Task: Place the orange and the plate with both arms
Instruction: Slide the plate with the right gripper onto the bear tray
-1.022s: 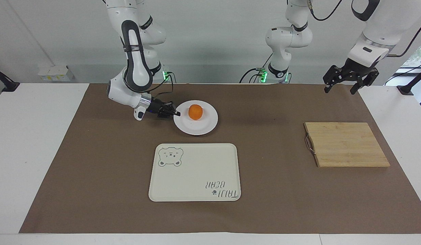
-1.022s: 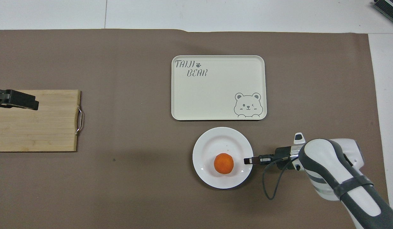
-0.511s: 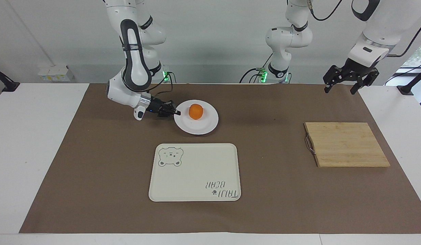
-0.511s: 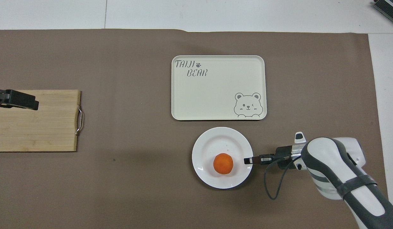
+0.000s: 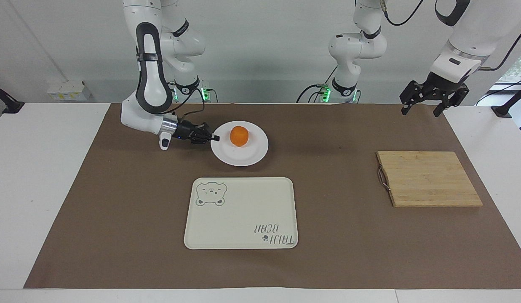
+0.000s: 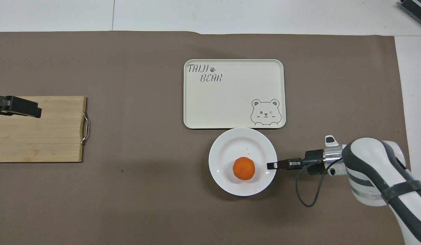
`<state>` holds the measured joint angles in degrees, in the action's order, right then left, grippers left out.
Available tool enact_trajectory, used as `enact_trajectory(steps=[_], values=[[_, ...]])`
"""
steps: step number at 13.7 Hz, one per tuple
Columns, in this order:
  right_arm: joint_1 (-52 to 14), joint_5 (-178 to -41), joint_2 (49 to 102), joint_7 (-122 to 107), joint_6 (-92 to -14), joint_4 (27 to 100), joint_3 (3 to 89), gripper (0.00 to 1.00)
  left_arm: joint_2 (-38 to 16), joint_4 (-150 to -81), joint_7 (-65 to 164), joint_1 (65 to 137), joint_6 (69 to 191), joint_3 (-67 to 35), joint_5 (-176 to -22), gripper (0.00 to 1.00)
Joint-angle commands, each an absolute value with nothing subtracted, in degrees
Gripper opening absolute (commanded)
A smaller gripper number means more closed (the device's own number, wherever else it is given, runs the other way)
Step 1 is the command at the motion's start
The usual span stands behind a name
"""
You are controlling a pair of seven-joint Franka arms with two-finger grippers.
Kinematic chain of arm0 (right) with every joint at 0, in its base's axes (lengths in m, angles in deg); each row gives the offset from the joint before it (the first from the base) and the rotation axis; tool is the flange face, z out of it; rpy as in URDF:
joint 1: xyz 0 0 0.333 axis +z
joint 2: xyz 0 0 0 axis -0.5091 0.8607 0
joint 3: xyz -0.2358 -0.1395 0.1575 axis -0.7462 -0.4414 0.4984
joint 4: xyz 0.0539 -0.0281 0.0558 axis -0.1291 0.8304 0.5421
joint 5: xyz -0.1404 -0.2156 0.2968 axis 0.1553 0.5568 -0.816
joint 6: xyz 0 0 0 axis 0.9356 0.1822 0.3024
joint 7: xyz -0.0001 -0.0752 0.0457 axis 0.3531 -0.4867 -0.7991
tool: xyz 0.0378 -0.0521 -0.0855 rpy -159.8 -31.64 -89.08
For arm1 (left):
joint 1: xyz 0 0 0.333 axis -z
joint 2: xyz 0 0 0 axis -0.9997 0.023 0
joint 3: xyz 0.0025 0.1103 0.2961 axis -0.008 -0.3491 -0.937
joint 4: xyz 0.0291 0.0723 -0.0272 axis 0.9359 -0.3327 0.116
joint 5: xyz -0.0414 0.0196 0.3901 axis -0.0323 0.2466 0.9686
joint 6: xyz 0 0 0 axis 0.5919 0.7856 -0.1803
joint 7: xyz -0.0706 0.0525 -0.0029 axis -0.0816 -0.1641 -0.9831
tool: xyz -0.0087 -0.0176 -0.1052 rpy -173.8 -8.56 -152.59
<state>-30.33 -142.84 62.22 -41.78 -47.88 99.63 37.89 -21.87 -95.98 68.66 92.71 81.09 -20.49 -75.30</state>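
Your right gripper (image 5: 216,138) is pinched tight on the plate (image 5: 243,156) rim, orange (image 5: 239,136) sitting on it, just robot-side of the tray (image 5: 241,240). Keep it level, go slow. Left gripper (image 5: 424,107) waits wide open, empty, above the board (image 5: 428,179).

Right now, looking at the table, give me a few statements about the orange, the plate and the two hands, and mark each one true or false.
1. The orange sits on the plate. True.
2. The right hand is shut on the plate's rim. True.
3. The plate rests on the tray. False: it is beside the tray, nearer the robots.
4. The left hand holds the orange. False: it is open and empty, up in the air by the left arm's end of the table, above the cutting board.
5. The cutting board has nothing on it. True.
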Motion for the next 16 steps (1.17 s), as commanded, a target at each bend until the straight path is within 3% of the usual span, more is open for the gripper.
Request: enact_trajectory(steps=[1,9,16], values=[[-30.60,-144.62,67.04,-37.94,-46.23,92.06,38.08,0.00,-21.67,-94.72,68.39,92.20,79.69,-20.10,-74.86,1.00],[-30.70,-148.21,74.69,-28.44,-46.23,77.46,38.09,0.00,-21.67,-94.72,68.39,92.20,79.69,-20.10,-74.86,1.00],[-28.58,-149.63,85.22,-20.87,-48.43,63.13,38.61,0.00,-21.67,-94.72,68.39,92.20,79.69,-20.10,-74.86,1.00]])
